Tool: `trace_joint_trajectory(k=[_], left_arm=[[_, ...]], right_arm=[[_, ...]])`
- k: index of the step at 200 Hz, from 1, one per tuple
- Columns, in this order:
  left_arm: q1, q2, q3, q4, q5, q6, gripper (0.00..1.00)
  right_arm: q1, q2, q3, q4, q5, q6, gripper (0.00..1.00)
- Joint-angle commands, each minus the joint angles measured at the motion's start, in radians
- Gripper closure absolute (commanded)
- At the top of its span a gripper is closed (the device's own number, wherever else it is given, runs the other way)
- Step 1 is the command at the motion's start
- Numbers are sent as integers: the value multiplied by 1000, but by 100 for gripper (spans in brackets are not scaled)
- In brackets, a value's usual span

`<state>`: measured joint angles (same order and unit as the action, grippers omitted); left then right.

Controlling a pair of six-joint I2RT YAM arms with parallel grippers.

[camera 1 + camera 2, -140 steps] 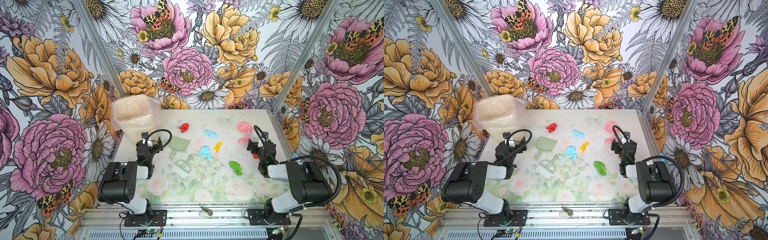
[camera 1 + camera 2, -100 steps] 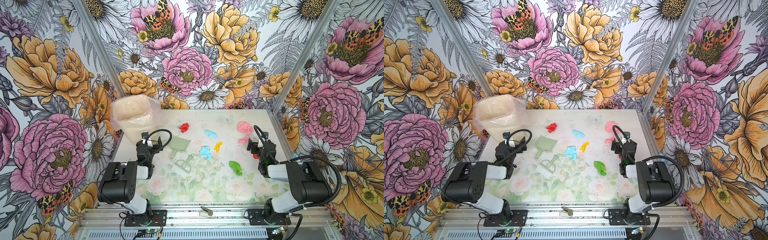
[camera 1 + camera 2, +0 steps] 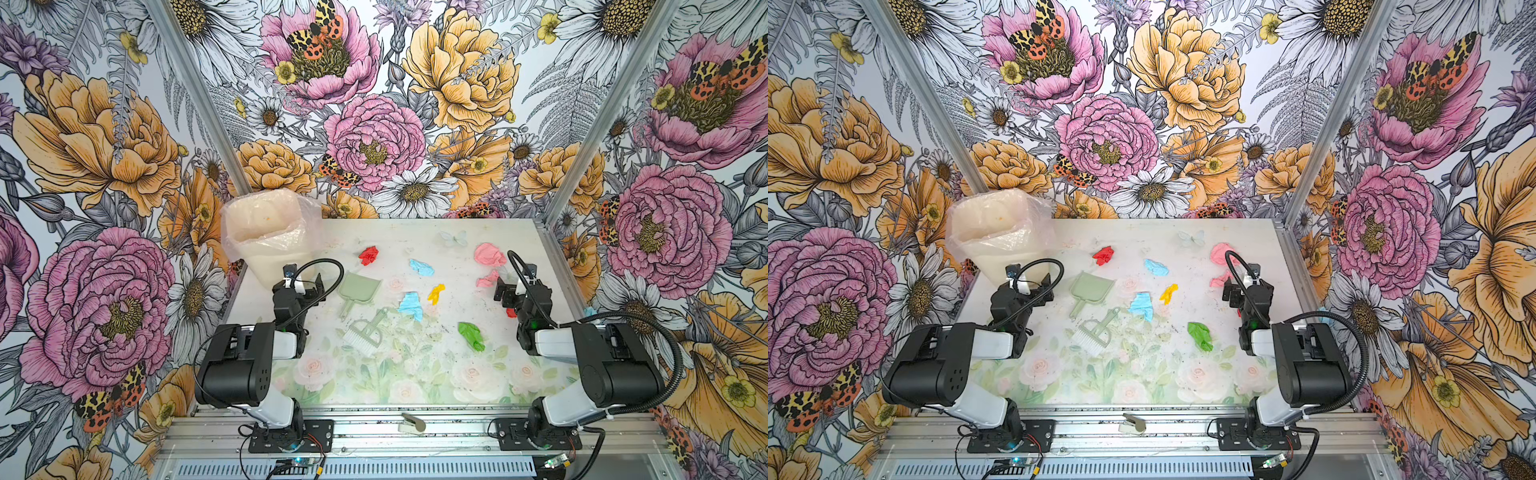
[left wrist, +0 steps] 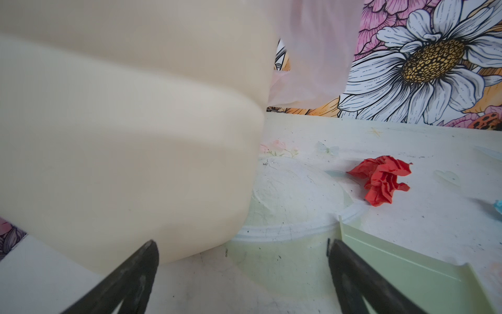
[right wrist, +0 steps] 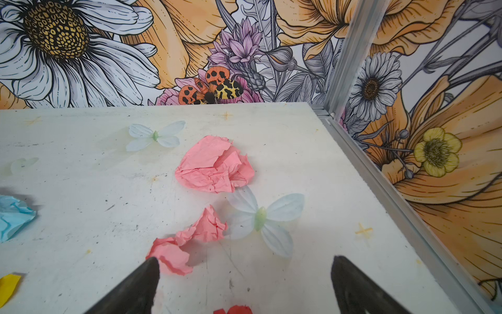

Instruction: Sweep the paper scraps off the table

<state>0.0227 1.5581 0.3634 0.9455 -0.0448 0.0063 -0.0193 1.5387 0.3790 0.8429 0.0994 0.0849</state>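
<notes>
Sweeping is judged not yet begun: the paper scraps (image 3: 471, 336) are found scattered across the table (image 3: 415, 374), the left gripper (image 4: 241, 244) and right gripper (image 5: 244, 261) are seen spread open and empty, and the brush (image 3: 365, 330) and dustpan (image 3: 359, 286) must next be grasped.

White table (image 3: 399, 237), speckled dark, printed with pale pink roses and green leaves toward six o'clock. Red scrap (image 3: 368, 254) at eleven; light blue scrap (image 3: 421, 267) at twelve; pink scraps (image 3: 489, 254) at two; yellow scrap (image 3: 436, 293) and larger light blue scrap (image 3: 410, 304) near centre; green scrap (image 3: 471, 336) at four. Pale green dustpan (image 3: 360, 286) at ten, matching brush (image 3: 365, 332) at eight. Cream bin (image 3: 270, 264) with clear liner at ten. Walls (image 3: 104, 145) in bold pink, orange and white blooms.
</notes>
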Motion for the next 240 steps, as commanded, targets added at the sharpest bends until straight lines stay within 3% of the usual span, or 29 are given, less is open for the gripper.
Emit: trace_joint_trajectory(k=[1, 240], left_arm=[[-1, -4, 14, 0, -14, -7, 1], [-45, -6, -18, 61, -52, 36, 3]], right_arm=[[0, -1, 19, 10, -4, -3, 0], [4, -3, 15, 20, 1, -8, 2]])
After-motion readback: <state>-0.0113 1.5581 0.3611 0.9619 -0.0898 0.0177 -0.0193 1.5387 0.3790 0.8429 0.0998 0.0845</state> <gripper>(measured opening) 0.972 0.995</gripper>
